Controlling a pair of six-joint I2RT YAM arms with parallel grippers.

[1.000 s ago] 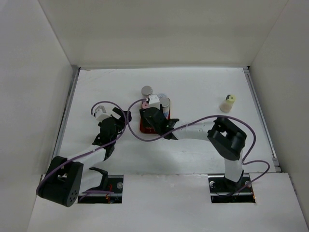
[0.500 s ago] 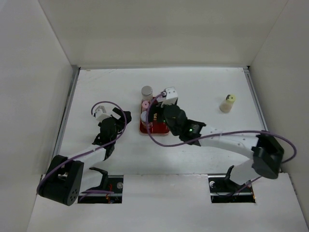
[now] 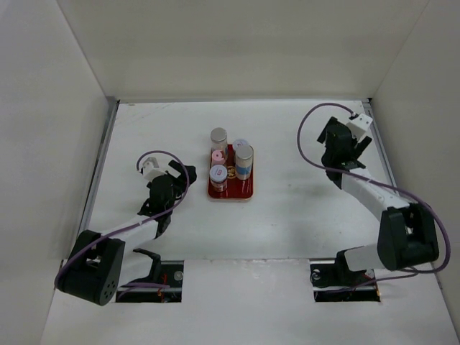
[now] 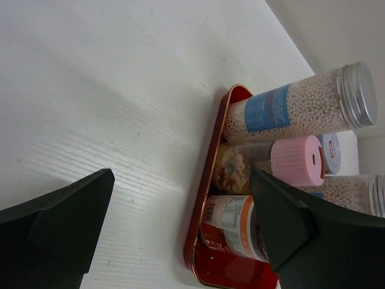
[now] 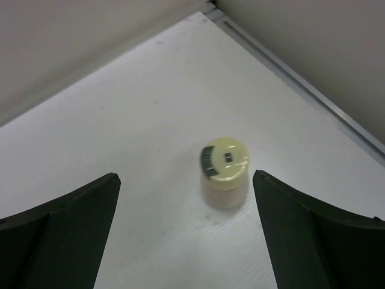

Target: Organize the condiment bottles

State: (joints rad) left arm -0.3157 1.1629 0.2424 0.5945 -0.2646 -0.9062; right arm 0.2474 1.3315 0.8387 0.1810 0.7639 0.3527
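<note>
Two grippers are in view, both spread wide and both empty. At the left of the overhead view the left gripper [image 4: 181, 174] hangs low over the table [image 3: 287, 215]. Only bare surface lies between its parted fingers, and it points toward the red tray [image 3: 246, 192] from well apart. It is probably held aside there so the centre is free for the other arm.

In the middle of the frame, condiment bottles stand upright and packed close on the tray, which reads as the tidy grouping the task wants. The silver-lidded bottle [image 3: 218, 135] is at the far end, though I cannot tell whether its base is inside the rim. The pink-lidded jar [image 3: 216, 156] is just in front of it and the patterned-lid jar [image 3: 218, 172] is nearest. The grey-lidded bottle [image 3: 244, 153] stands to their right.

Toward the upper right, the right gripper [image 5: 184, 174] hovers over the cream bottle [image 5: 224, 159]. That bottle stands upright and alone near the table's corner, well apart from the tray, and the arm hides it from overhead. In the wrist view it is framed between the fingers and touches neither. The wide spread looks meant to straddle it before closing. I judge it the one stray left to carry over.
</note>
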